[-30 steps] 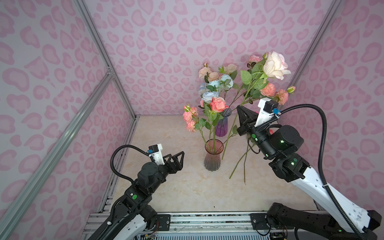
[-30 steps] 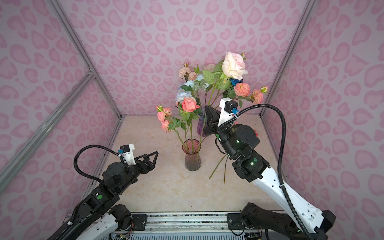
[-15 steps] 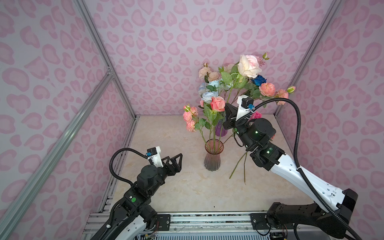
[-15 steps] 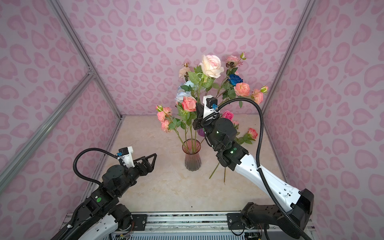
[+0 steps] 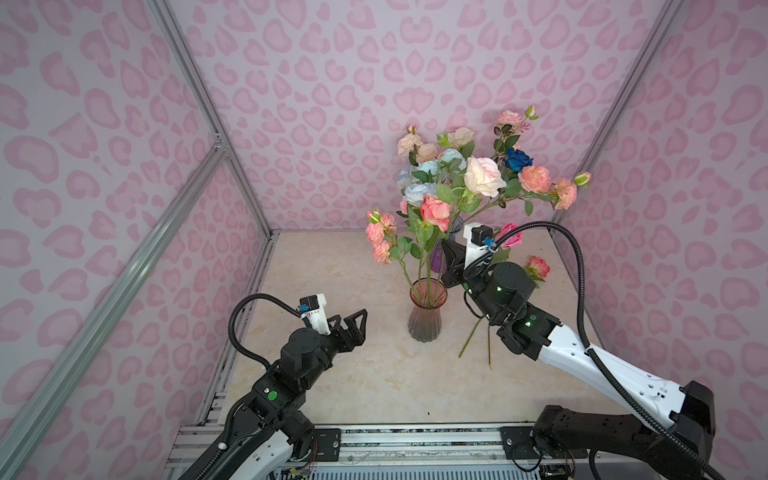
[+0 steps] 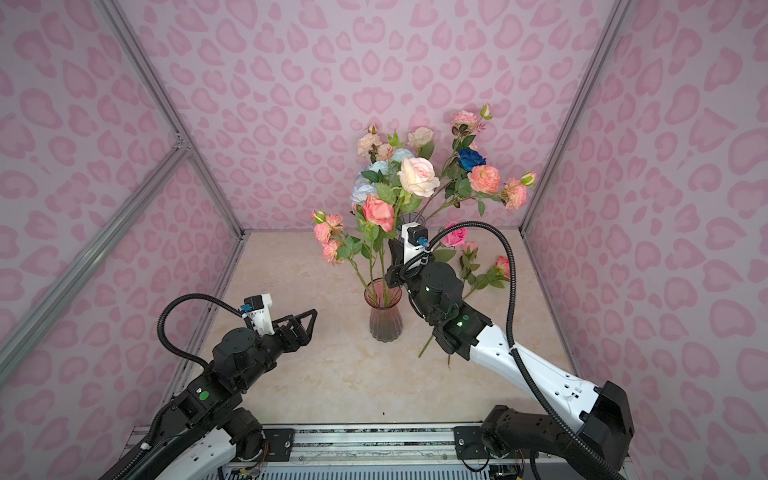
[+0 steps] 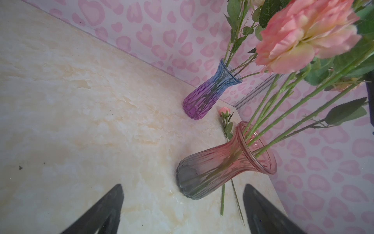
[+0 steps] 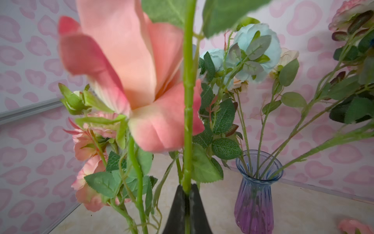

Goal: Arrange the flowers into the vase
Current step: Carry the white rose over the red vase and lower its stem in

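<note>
You're looking at a robot test cell here, not a home. Pink-patterned wall panels [image 5: 374, 104] box it in left, far and right, held by bare aluminium struts [image 5: 124, 286]. There's a marble-look tabletop [image 5: 353, 382] with a metal rail [image 5: 415, 436] along the near edge, and the left arm [image 5: 299, 365] and right arm [image 5: 582, 357] are mounted on it. The flowers [image 5: 482, 183] are staged props.

The left arm [image 5: 270, 390] reaches low and forward with the left gripper [image 5: 352, 322] spread wide and holding nothing, while the right arm [image 5: 582, 353] stretches up toward the middle, the right gripper [image 8: 187, 188] roughly level, jaws pinched together on a flower stem [image 8: 188, 121].
</note>
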Motion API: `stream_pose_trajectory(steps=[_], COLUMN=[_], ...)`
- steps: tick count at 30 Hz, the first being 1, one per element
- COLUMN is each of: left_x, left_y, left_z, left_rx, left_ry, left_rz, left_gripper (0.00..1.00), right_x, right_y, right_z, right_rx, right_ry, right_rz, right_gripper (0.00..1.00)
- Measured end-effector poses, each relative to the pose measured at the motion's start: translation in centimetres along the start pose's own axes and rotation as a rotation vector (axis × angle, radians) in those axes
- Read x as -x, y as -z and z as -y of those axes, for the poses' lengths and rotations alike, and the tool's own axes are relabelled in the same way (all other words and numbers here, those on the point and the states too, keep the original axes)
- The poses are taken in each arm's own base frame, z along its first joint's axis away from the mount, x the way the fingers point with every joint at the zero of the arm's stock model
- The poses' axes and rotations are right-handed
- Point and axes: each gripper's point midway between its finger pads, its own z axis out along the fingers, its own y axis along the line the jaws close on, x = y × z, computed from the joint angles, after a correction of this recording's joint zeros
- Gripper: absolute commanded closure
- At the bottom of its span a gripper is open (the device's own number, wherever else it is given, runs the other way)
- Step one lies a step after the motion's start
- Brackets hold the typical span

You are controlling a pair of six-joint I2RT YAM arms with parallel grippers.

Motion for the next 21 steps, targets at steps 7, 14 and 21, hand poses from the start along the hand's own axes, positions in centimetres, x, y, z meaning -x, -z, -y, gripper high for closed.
stream_pose_trajectory(steps=[7,14,21], left_x=[-0.2,-0.4,-0.4], left_y=[-0.3,-0.4,-0.5], left_z=[-0.1,-0.1,-0.1], left_rx=[0.007,0.008,0.009], left_ry=[-0.001,0.006,0.006], left_rz=[-0.009,-0.016,-0.016], left_gripper=[0.07,0.07,0.07], right_x=[-0.9,-2.0,-2.2], right_y=[0.5,1.1,4.0], right_z=[-0.5,-0.5,0.8], right_rx=[0.001,-0.017,-0.061], right_ry=[0.013,0.022,0.019], right_rz=[-0.058,-0.101,-0.116], right_gripper=[0.79,0.75,0.72])
